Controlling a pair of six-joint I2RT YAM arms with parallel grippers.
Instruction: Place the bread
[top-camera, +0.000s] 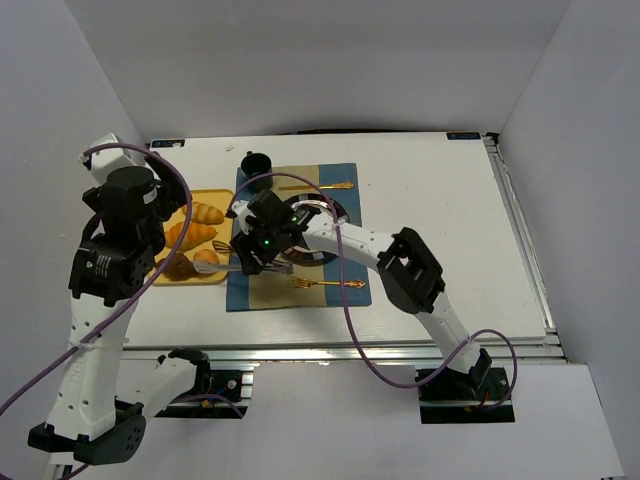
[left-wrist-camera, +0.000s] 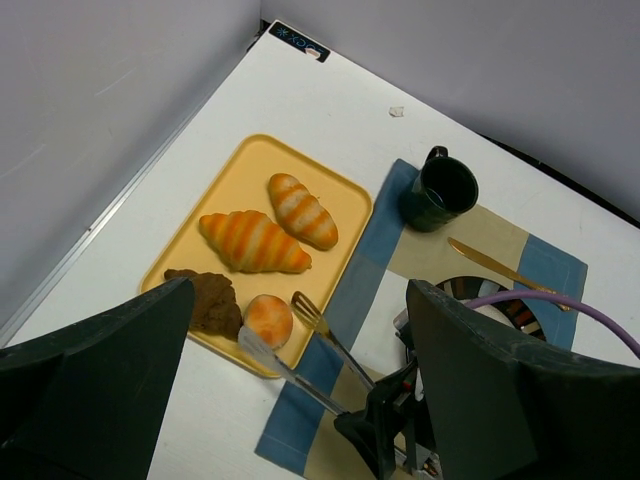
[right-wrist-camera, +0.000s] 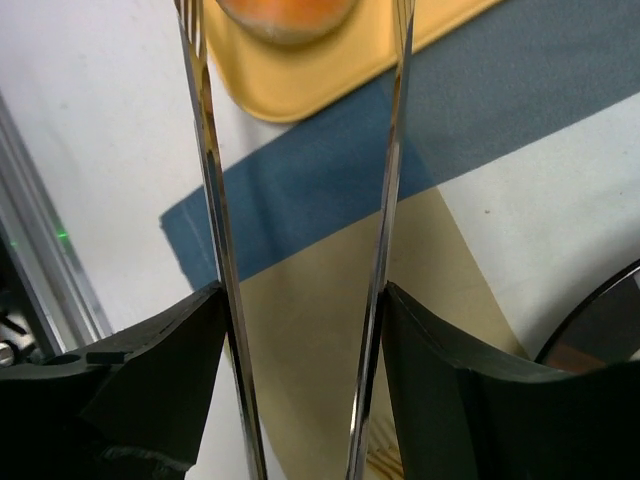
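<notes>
The dark brown chunk (left-wrist-camera: 205, 298) lies in the near left corner of the yellow tray (left-wrist-camera: 250, 165), its left end hidden behind one finger (left-wrist-camera: 90, 390) of the left gripper (left-wrist-camera: 300, 287), whose jaws stand wide apart and hold nothing. The round bun (left-wrist-camera: 268, 320) sits just beside the chunk, on its right, at the tray's near edge. In the right wrist view only the bun's lower rim shows, cut off by the top of the frame.

That makes two pieces of bread, plus two croissants (left-wrist-camera: 252, 242) farther back on the tray. There is also one mug (left-wrist-camera: 440, 190), one dark plate (right-wrist-camera: 605, 335), one blue placemat (left-wrist-camera: 560, 268), a gold utensil (top-camera: 322, 186) beyond the plate and a gold fork (top-camera: 328, 284) on its near side.

The bun is round, with no long axis. The chunk seems to lie lengthwise along the tray's near edge, though too much is hidden to be sure.

The right gripper (right-wrist-camera: 300, 330) is clamped on the metal tongs (left-wrist-camera: 310, 350), whose two arms are spread, with the tips on either side of the bun. Whether they touch it is unclear.
</notes>
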